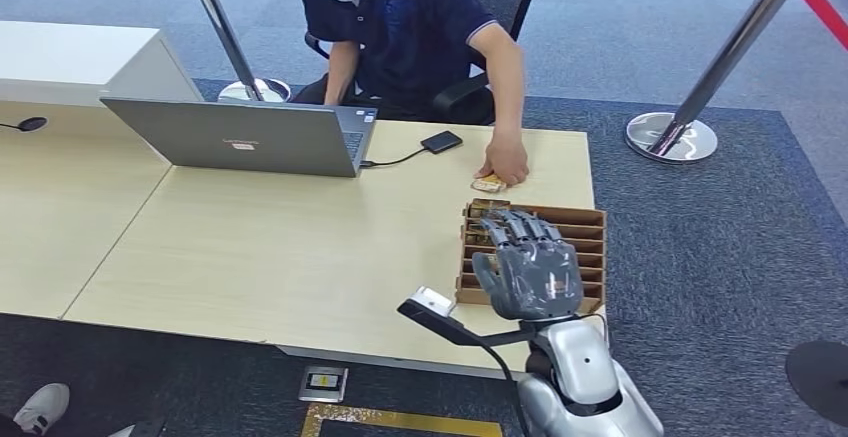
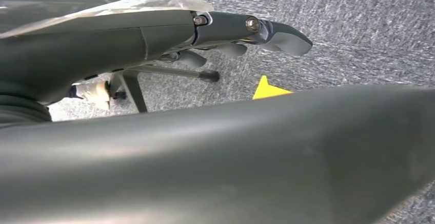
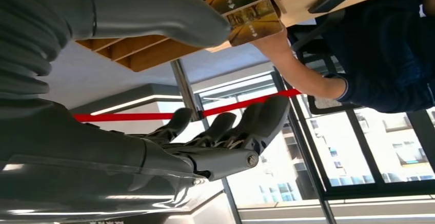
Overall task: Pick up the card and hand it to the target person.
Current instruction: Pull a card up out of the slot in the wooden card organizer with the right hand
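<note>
Right hand (image 1: 528,275), empty with fingers apart, hovers over one card tray (image 1: 590,232).

We see the tray (image 1: 590,225) on the counter's (image 1: 300,247) right, under our right hand (image 1: 530,275); the laptop (image 1: 240,137) sits far left, the person (image 1: 420,27) behind.

right hand (image 1: 530,272): raised, fingers spread, empty | left hand (image 2: 246,32): hanging, fingers loosely extended

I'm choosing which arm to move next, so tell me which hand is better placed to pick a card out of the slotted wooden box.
The right. The right hand hovers open directly over the card box at the table's right end. The left hand hangs toward the carpet floor, away from the table.
</note>
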{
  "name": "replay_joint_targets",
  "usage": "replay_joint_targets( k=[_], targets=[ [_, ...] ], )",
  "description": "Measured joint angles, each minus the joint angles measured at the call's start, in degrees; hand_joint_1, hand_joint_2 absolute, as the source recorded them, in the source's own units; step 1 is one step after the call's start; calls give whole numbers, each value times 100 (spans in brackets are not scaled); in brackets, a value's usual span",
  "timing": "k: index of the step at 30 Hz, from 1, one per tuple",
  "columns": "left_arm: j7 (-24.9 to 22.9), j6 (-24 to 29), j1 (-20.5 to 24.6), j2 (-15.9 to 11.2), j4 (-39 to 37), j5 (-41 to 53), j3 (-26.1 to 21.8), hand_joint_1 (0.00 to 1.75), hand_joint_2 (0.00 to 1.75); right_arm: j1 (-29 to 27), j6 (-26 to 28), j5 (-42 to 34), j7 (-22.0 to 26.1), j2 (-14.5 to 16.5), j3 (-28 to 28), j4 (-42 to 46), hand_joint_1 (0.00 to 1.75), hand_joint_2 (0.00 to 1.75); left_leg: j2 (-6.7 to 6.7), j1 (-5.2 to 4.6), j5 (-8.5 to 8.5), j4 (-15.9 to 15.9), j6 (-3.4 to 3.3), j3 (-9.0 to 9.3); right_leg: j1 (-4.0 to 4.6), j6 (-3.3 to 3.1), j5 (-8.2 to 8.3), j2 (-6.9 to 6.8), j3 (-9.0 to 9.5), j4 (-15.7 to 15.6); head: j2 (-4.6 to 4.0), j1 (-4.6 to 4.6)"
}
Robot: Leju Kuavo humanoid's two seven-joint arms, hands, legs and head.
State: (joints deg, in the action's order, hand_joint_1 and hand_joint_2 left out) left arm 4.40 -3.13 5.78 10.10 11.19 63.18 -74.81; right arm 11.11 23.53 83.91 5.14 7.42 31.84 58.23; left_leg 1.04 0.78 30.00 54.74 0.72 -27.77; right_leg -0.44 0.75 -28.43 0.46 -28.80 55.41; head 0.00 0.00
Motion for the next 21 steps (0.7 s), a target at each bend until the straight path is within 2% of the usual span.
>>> replay_joint_targets(
  k=[2,6,10,12,16,21],
  targets=[
    [4,7,0,4,1,-14,-15,0,0,28,-12,-10,9,13,-30,-60,86,175,2,0,1,1,1,-1,0,1,-1,0,0,1,0,0],
    [36,16,6,7,3,-58,-56,0,0,97,32,-68,74,45,-104,-239,110,175,0,0,-2,2,0,-3,0,0,2,1,-3,1,0,0],
    [61,30,7,7,1,-78,-77,0,0,149,84,-103,126,82,-187,-436,77,175,3,1,0,2,1,-2,0,0,0,-2,-1,0,0,0],
    [67,34,7,7,0,-72,-73,0,0,179,93,-112,131,99,-238,-532,67,175,2,0,-1,1,0,-1,0,0,0,-1,0,0,0,0],
    [64,32,13,6,-2,-37,-40,0,0,267,122,-104,99,119,-353,-771,75,175,5,0,0,1,0,-1,0,1,-1,-3,1,0,0,0],
    [50,33,20,2,-2,-26,-32,0,0,405,257,-99,155,161,-526,-1173,72,175,2,-1,-3,1,0,-3,-1,1,2,-3,-2,-1,0,0]
  ],
)
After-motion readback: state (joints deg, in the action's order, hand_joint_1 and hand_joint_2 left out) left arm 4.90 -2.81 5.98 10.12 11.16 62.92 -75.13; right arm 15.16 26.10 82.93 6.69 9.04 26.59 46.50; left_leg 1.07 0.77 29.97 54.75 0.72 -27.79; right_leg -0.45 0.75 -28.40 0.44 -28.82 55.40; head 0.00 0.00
